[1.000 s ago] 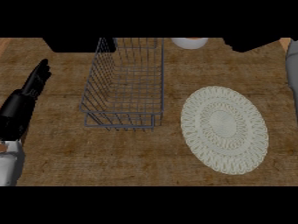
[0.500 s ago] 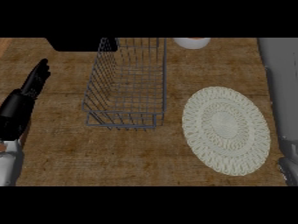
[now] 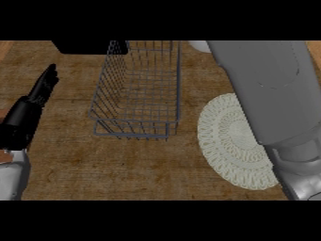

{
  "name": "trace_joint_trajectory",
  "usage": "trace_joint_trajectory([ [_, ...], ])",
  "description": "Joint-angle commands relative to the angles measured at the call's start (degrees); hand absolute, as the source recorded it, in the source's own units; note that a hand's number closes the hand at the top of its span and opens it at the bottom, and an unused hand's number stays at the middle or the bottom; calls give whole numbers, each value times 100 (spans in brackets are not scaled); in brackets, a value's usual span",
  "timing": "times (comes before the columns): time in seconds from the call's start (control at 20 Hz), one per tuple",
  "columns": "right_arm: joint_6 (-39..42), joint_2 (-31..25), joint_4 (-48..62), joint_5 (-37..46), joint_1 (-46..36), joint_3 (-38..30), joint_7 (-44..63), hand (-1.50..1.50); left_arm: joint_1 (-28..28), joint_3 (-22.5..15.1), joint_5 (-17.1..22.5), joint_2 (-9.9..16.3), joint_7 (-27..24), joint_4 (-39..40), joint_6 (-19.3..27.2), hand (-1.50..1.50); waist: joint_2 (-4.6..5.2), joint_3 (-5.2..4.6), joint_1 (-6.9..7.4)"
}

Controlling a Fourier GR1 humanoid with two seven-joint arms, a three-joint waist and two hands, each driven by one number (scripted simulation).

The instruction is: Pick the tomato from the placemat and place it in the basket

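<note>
No legible writing or labels on anything in view. Left hand [image 3: 36, 96], black, rests at the view's left edge over the brown wooden counter surface [image 3: 121, 164], fingers straight and together, holding nothing. Right grey forearm [image 3: 274, 94] crosses the right side, covering part of the round cream crocheted placemat [image 3: 225, 141]; its hand is out of view. Grey wire basket [image 3: 140, 89] stands just left of the placemat. Tomato: not visible.

A wire basket [image 3: 140, 92] stands mid-counter with bare counter [image 3: 121, 169] open in front of it and a strip free on its left, where the left hand [image 3: 31, 110] rests, while a grey forearm [image 3: 281, 103] crosses the round placemat [image 3: 225, 141] on the right.
</note>
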Motion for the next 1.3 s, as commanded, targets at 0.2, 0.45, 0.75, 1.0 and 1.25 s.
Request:
trace_joint_trajectory([
  [0.2, 144, 395, 681, 135, -39, 266, 405, 150, 322, -70, 12, -32, 138, -429, -77, 0, -17, 6, -2],
  [0.45, 644, 85, 931, 710, -176, 848, 495, 150, 9, -24, -79, -88, 135, -92, 81, 0, -13, 5, -64],
  [0.75, 980, 21, 1369, 1125, -316, 1285, 28, 150, -34, -71, -187, -174, -79, 110, 162, 0, 15, 2, -48],
  [1.0, 1432, 167, 1283, 562, -395, 674, 326, -150, 348, 43, 13, -74, 31, -318, -43, 0, -14, 6, -25],
  [1.25, 947, 381, 1447, 504, -299, 427, 86, -150, 127, -54, -196, -155, -70, -69, 100, 0, 4, 5, -35],
])
